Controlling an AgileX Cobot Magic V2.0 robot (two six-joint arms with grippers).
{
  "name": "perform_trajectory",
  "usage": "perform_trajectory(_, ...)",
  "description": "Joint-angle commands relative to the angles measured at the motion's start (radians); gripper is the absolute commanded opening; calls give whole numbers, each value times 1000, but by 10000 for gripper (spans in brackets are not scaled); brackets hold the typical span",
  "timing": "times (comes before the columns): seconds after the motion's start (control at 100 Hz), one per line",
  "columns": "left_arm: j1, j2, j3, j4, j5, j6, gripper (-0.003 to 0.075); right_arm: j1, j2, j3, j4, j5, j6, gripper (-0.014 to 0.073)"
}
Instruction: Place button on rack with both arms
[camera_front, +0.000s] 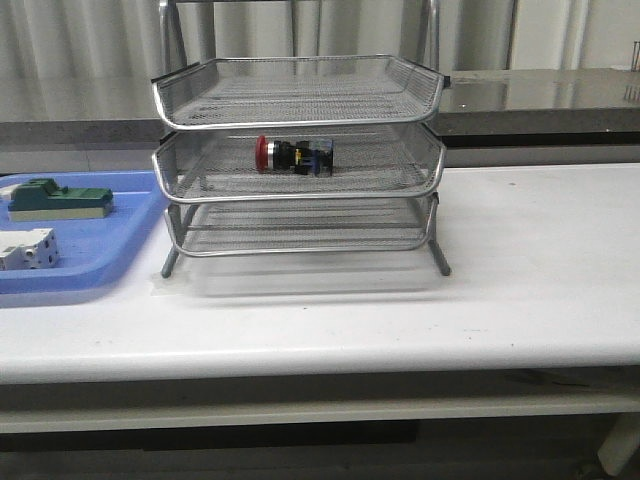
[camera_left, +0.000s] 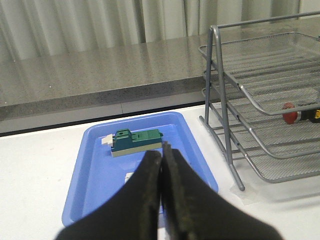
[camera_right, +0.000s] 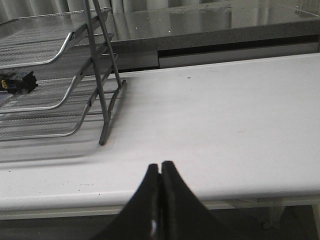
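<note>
Basically done: red-headed push-button switch (camera_front: 292, 155) lies in the silver wire-mesh rack's (camera_front: 300, 190) middle tier, both grippers (camera_left: 161, 150) (camera_right: 160, 167) pinched closed, empty; nothing left but parking.

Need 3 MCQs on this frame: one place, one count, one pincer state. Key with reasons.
1. Which tier of the rack holds the button?
A. top
B. middle
C. bottom

2. How many parts lie on the blue tray in the front view?
A. one
B. three
C. four

3. What state is the left pincer in?
A. shut, empty
B. open
C. shut on the button

Key: 1 B, the red head shows behind the middle tier's mesh. 2 B, only the green block, white breaker and another white piece lie there. 3 A, its fingers meet with nothing between them, over the tray.
</note>
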Motion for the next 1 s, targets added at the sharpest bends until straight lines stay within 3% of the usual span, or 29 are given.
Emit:
perform_trajectory(0.0,-1,5,-29,-7,-78,-9,4,-4,-20,-17,0,-88,-10,-67)
perform_trajectory(0.99,-3,5,-29,-9,-105,-9,4,-4,-20,-17,0,-88,-10,-67)
